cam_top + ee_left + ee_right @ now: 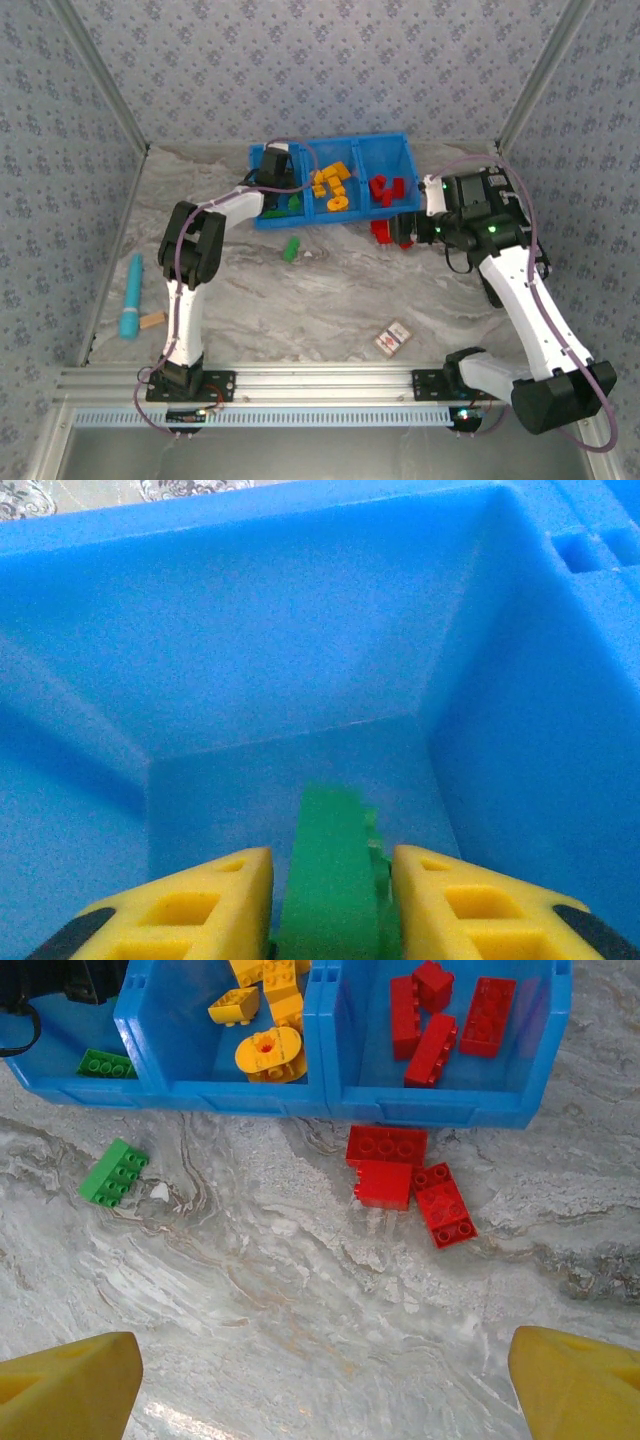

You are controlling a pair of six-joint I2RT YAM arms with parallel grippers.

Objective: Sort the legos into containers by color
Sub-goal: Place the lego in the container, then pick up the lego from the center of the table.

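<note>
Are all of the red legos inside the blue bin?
No, three red legos lie on the table just in front of the blue bin.

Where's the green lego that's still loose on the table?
In the top view, the loose green lego lies on the table just in front of the blue bin's left compartment, left of the three loose red legos.

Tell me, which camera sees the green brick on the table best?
The right wrist view: the green brick lies close, its studs clear. The top view makes it a small green blob. The left wrist camera faces into the blue bin.
</note>
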